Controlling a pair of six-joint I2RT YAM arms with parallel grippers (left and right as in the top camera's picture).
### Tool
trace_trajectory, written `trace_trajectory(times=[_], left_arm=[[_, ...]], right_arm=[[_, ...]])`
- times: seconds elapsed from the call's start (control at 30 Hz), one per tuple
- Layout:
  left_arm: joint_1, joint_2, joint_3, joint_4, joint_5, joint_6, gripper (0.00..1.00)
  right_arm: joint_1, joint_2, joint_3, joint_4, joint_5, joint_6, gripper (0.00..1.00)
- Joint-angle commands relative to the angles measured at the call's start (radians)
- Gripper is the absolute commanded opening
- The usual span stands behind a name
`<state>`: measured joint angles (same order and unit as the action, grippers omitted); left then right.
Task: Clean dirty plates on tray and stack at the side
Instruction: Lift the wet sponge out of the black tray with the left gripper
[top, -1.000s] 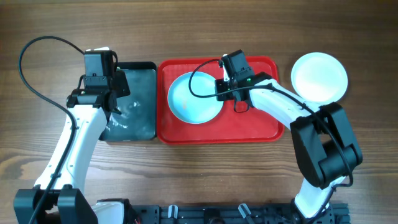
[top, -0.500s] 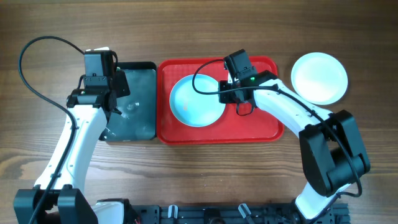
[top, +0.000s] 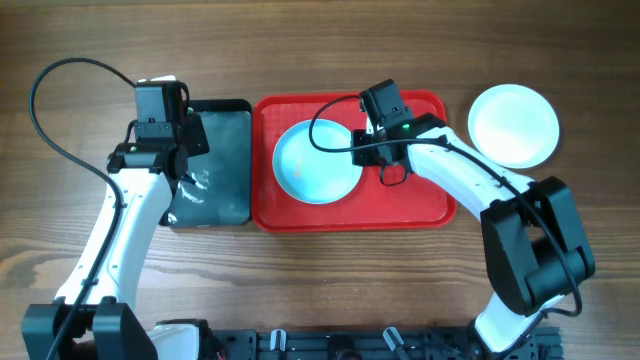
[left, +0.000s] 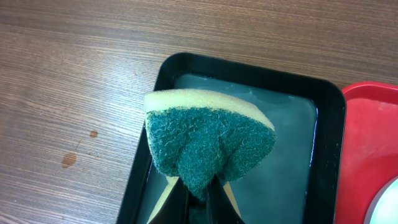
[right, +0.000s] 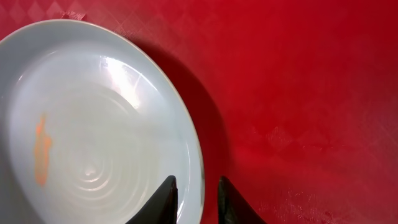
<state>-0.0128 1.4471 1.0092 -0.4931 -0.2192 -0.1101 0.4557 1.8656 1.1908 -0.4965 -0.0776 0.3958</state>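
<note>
Aqua plate (top: 317, 160) lies flat in the tray (top: 410, 205), toward its 9 o'clock end. Orange smear (right: 41, 149) on it, so not clean. Right gripper (right: 198, 202) sits at the plate's 3 o'clock rim, jaws parted a little astride the rim, nothing pinched. Left gripper (left: 199, 208) is clenched on the folded green sponge (left: 208, 140), held over the black basin (top: 228, 106) at 9 o'clock of the tray. White plate (top: 513, 124) rests on the table (top: 330, 290) at 2 o'clock off the tray, well apart.

Risks, my read:
- With the plate loose, a scrub push could slide it into the tray wall.
- Reclosing off-centre may tip the rim.
- A dripping sponge wets the table.

Right arm crosses the tray's 3 o'clock half, crowding the sponge's approach.
</note>
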Motion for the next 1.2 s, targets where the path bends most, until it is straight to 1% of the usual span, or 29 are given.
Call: trace_trajectory(times=[0.0,0.1,0.17,0.23,0.3,0.53,0.6,0.87,0.93,1.1,1.17], left_arm=[[0.003,-0.011,0.016,0.006,0.005,0.002,0.04],[0.003,-0.011,0.016,0.006,0.005,0.002,0.04],[0.003,-0.011,0.016,0.006,0.005,0.002,0.04],[0.003,-0.011,0.016,0.006,0.005,0.002,0.04],[0.003,-0.011,0.016,0.007,0.005,0.021,0.04],[0.003,-0.011,0.016,0.045,-0.020,0.164,0.04],[0.003,-0.011,0.016,0.049,-0.041,0.168,0.04],[0.003,-0.011,0.016,0.048,-0.040,0.177,0.04],[-0.002,-0.011,0.016,0.021,-0.004,0.177,0.04],[-0.006,-0.011,0.016,0.012,-0.003,0.173,0.04],[-0.006,-0.012,0.016,0.044,-0.018,0.130,0.04]], right_arm=[[0.005,0.045,0.011,0.008,0.005,-0.003,0.22],[0.005,0.076,0.011,0.021,-0.002,-0.003,0.18],[0.005,0.076,0.012,0.027,-0.013,-0.003,0.11],[0.005,0.076,0.011,0.028,-0.013,-0.003,0.09],[0.005,0.076,0.011,0.030,-0.013,-0.003,0.04],[0.005,0.076,0.012,0.059,-0.014,-0.003,0.04],[0.005,0.076,0.012,0.059,-0.014,-0.003,0.05],[0.005,0.076,0.012,0.059,-0.014,-0.003,0.04],[0.005,0.076,0.012,0.059,-0.019,-0.003,0.04],[0.005,0.076,0.012,0.060,-0.022,-0.003,0.04],[0.005,0.076,0.012,0.060,-0.024,-0.003,0.04]])
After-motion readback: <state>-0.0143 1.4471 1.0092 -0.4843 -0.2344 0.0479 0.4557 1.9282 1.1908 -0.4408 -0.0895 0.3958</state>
